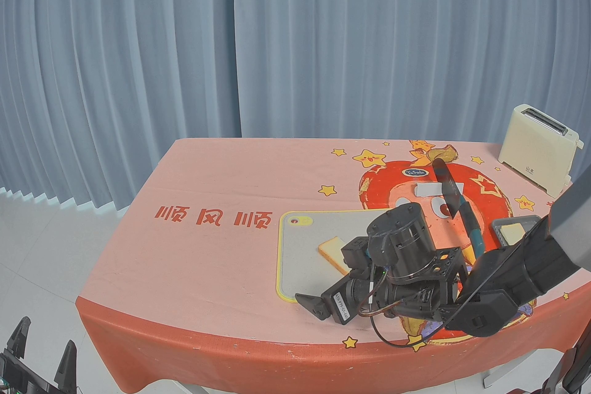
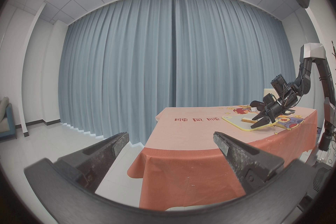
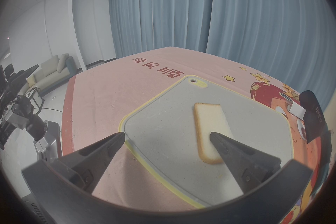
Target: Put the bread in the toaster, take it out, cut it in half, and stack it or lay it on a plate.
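You have the right jaws spread wide and empty, low over the near edge of the cutting board [image 3: 164, 123]. The bread [image 3: 210, 132] lies flat on the board just beyond them. Your left jaws are wide open and empty, well off the desk's [image 1: 215, 266] left side, and the toaster [image 1: 540, 149] stands at its far right corner.

Right arm [image 1: 523, 272] covers near corner of bread [image 1: 332, 249], right part of cutting board [image 1: 305, 266], knife [image 1: 452, 192] handle end; left tool [image 1: 47, 335] cut by head view's bottom edge
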Tool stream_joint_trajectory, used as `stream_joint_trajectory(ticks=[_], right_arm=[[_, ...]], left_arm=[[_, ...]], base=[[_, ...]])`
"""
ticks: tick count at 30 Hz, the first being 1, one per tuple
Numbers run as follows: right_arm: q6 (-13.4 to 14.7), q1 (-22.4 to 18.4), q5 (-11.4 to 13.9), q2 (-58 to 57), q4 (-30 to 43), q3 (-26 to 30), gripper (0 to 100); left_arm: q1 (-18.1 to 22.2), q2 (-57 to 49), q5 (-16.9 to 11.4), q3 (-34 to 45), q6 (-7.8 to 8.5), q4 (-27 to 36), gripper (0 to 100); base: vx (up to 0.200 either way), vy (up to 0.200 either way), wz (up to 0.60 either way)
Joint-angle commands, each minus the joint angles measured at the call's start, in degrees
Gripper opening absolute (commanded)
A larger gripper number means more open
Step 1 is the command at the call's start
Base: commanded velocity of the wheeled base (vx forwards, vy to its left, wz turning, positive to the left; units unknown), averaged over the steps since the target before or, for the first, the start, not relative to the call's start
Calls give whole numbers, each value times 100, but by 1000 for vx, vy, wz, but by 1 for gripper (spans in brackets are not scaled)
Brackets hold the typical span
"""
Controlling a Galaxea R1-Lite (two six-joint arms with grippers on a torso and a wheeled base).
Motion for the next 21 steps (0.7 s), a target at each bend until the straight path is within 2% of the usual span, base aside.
stream_joint_trajectory(ticks=[1, 13, 16, 17, 21], right_arm=[[3, 1, 1, 18, 17, 6, 100], [12, 10, -17, 18, 35, 15, 100], [3, 10, -87, 18, 52, 23, 100], [3, 10, -96, 27, 44, 23, 0], [3, 1, -96, 27, 70, 23, 0]], left_arm=[[2, -93, -2, 101, -2, 0, 100], [2, -93, -2, 101, -2, 0, 100], [2, -93, -2, 101, -2, 0, 100], [2, -93, -2, 101, -2, 0, 100], [2, -93, -2, 101, -2, 0, 100]], base=[[0, 0, 0], [0, 0, 0], [0, 0, 0], [0, 0, 0], [0, 0, 0]])
